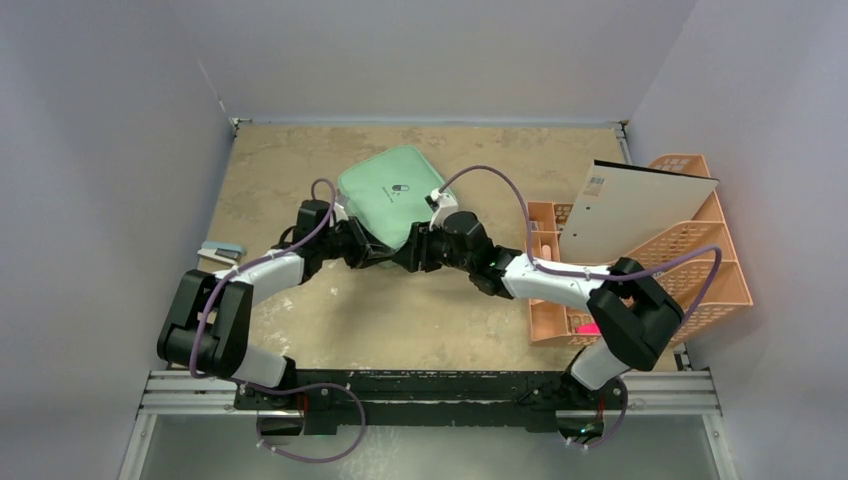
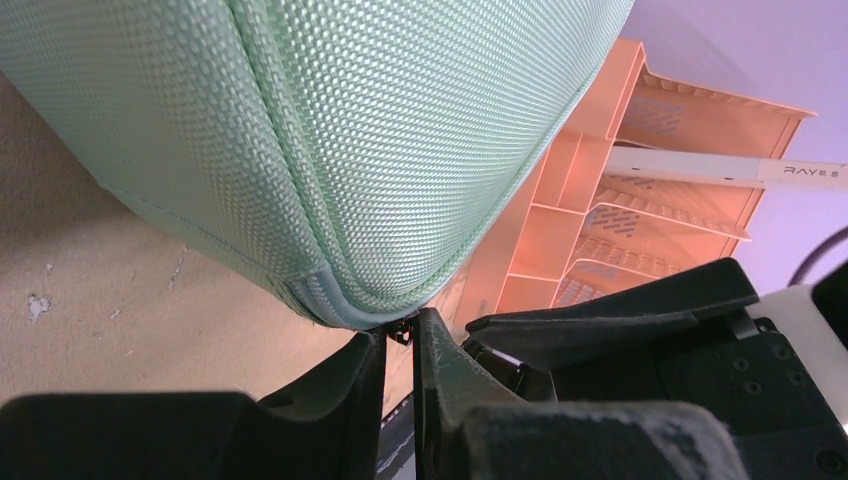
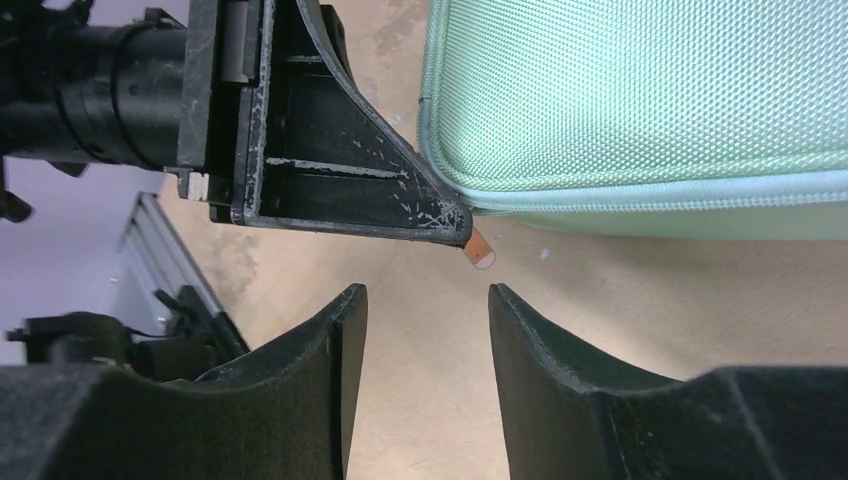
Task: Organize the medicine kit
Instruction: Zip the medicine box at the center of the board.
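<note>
The medicine kit [image 1: 390,192] is a mint-green case that lies closed at the table's back middle, with the pill logo on top. It also shows in the left wrist view [image 2: 380,130] and the right wrist view [image 3: 640,100]. My left gripper [image 1: 372,250] is at the case's near corner. Its jaws are nearly together on a small dark zipper pull [image 2: 402,330] at the seam. A small peach tab [image 3: 481,251] pokes out at that fingertip. My right gripper [image 1: 412,250] is open and empty [image 3: 427,295], just short of the same corner and facing the left gripper.
A peach lattice rack [image 1: 700,270] stands at the right with a white flat box [image 1: 635,205] leaning in it and a pink item [image 1: 588,327] at its near end. Small flat packets [image 1: 222,252] lie at the left edge. Grey walls enclose the table.
</note>
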Robot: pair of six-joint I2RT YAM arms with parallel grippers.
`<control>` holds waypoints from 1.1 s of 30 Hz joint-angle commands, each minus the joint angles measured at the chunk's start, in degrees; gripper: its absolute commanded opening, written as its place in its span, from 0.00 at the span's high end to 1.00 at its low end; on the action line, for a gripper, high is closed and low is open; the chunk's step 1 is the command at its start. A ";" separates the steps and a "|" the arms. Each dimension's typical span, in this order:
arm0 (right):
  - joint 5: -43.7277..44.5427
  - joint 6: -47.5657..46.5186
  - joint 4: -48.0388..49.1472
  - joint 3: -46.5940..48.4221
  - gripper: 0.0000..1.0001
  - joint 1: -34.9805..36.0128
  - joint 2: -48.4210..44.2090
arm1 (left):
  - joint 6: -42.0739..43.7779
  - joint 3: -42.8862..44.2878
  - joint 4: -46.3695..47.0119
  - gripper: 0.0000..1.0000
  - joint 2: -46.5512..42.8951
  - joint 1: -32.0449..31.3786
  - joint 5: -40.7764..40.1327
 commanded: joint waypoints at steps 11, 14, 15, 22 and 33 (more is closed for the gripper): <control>16.57 -34.11 -3.59 5.40 0.47 8.29 2.46 | 0.63 4.24 1.68 0.94 1.02 0.09 -1.84; 22.08 -38.62 -0.11 5.24 0.47 9.91 4.70 | 0.63 4.27 1.53 0.94 1.07 0.09 -1.82; 23.27 -40.88 1.33 5.04 0.47 10.09 5.55 | 0.63 4.31 1.46 0.94 1.07 0.09 -1.82; 27.72 -49.91 8.48 3.88 0.52 11.24 9.23 | 0.59 4.65 0.55 0.94 0.83 0.01 -1.47; 33.64 -57.34 18.34 4.36 0.54 14.76 14.66 | -0.25 3.97 1.27 0.94 0.74 -0.34 -2.04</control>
